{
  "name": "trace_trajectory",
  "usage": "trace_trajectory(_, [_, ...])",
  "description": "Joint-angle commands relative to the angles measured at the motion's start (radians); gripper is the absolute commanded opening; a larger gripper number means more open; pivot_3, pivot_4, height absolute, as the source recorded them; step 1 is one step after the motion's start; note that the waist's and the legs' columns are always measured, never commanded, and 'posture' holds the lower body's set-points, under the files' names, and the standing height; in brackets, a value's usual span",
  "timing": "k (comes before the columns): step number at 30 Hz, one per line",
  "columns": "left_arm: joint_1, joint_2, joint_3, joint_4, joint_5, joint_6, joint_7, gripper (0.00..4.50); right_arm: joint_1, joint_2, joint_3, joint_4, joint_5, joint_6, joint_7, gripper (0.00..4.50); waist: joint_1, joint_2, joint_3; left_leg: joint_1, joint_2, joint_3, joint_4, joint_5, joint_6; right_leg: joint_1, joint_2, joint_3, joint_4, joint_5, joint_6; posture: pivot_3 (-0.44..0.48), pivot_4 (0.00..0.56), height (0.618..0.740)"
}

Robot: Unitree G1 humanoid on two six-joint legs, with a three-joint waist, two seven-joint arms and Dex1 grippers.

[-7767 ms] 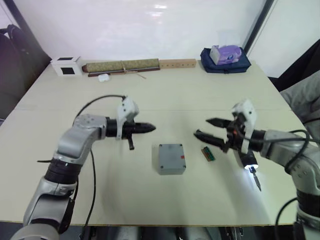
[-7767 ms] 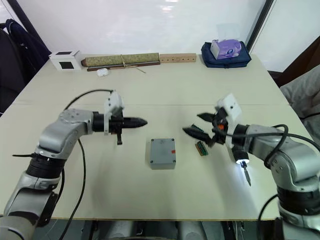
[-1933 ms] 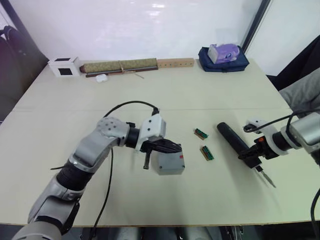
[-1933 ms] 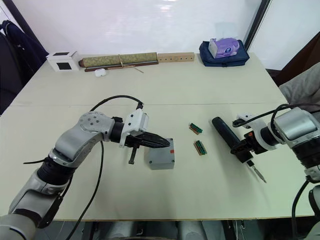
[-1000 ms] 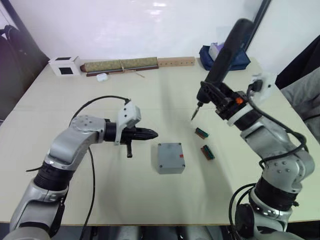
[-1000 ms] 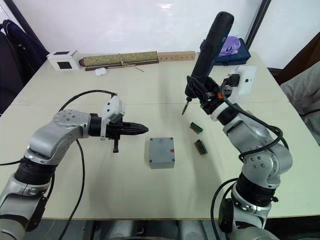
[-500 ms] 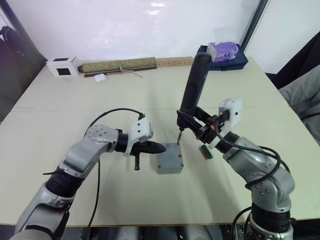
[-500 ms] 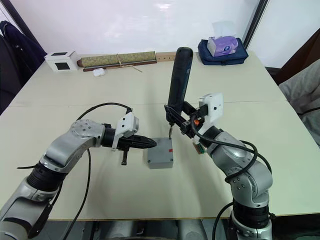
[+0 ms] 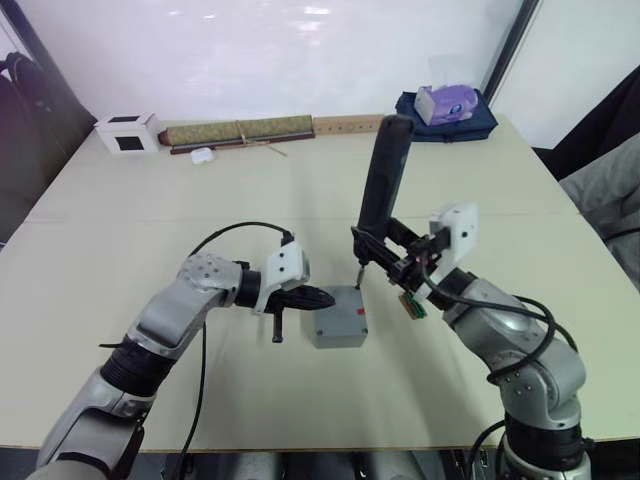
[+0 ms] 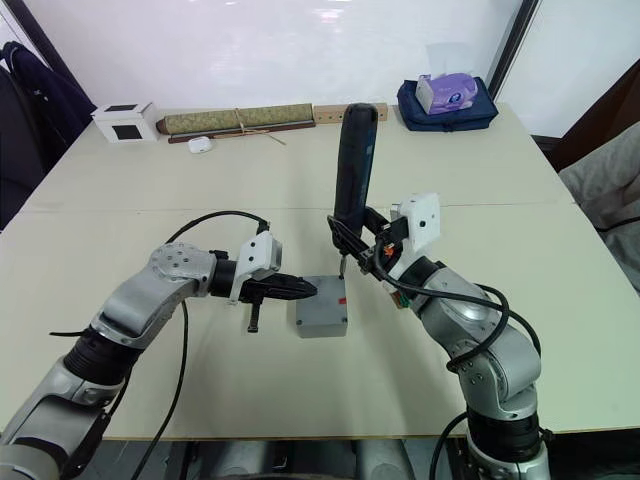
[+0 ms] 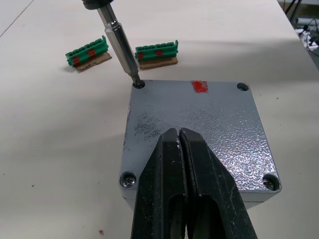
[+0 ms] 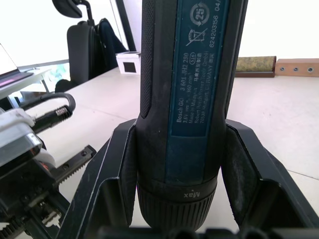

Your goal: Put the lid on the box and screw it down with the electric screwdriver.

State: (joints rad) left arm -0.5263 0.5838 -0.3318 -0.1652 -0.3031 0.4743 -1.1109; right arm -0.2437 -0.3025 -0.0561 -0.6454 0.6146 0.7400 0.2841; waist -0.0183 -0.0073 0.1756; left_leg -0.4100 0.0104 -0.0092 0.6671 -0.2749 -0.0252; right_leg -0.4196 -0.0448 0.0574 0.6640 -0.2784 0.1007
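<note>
On the desk (image 9: 150, 190), the right gripper (image 12: 179, 199) is gripping the electric screwdriver (image 9: 381, 186) upright, its bit sitting in a corner hole of the lid (image 11: 199, 134) covering the box (image 9: 338, 318), while the left gripper (image 11: 182, 149), jaws clenched empty, is pressing on the lid.

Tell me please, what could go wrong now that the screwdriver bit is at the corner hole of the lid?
The electric screwdriver stands tilted, so its bit, at one corner hole of the lid, might slip out or drive the screw crooked. The shut left pincer presses on the lid off-centre, so the box could perhaps turn or slide under torque. Two green connectors lie close beside that corner and might get knocked.
</note>
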Motion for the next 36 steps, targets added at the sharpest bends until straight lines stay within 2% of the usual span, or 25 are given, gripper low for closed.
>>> trace_trajectory(1, [0.005, 0.011, -0.011, -0.003, 0.018, 0.01, -0.008, 0.0, 0.006, -0.001, 0.026, -0.029, -0.036, -0.074, 0.016, 1.78, 0.0, 0.0, 0.0, 0.0, 0.0, 0.0, 0.0, 0.0, 0.0, 0.0, 0.0, 0.0, 0.0, 0.0, 0.0, 0.0, 0.15, 0.74])
trace_trajectory(10, [0.013, 0.019, -0.021, -0.005, 0.029, 0.005, -0.02, 0.0, 0.111, -0.028, 0.09, -0.008, -0.094, -0.13, 0.058, 1.78, 0.0, -0.001, -0.001, 0.003, 0.0, 0.0, 0.0, 0.0, 0.0, 0.005, 0.0, -0.001, -0.001, 0.0, 0.0, 0.0, 0.15, 0.74])
trace_trajectory(15, [0.022, 0.019, -0.027, -0.023, 0.034, 0.014, -0.018, 0.0, 0.191, -0.086, 0.13, 0.031, -0.147, -0.154, 0.091, 1.78, 0.0, -0.005, -0.004, 0.015, 0.0, 0.0, -0.003, -0.001, 0.001, 0.019, 0.001, -0.003, -0.007, -0.001, 0.0, 0.0, 0.15, 0.74])
trace_trajectory(18, [0.029, 0.022, -0.034, -0.03, 0.043, 0.013, -0.021, 0.0, 0.198, -0.092, 0.133, 0.055, -0.161, -0.161, 0.087, 1.78, 0.0, -0.009, -0.01, 0.021, 0.002, -0.001, -0.004, -0.001, 0.002, 0.026, 0.002, -0.005, -0.01, -0.002, -0.001, 0.0, 0.15, 0.74])
trace_trajectory(36, [0.032, 0.009, -0.031, -0.025, 0.051, 0.02, -0.02, 0.0, 0.203, -0.093, 0.144, 0.121, -0.186, -0.153, 0.09, 1.78, 0.004, -0.013, -0.023, 0.022, 0.003, -0.005, -0.004, -0.002, 0.003, 0.029, 0.001, -0.005, -0.013, -0.003, -0.004, 0.0, 0.15, 0.74])
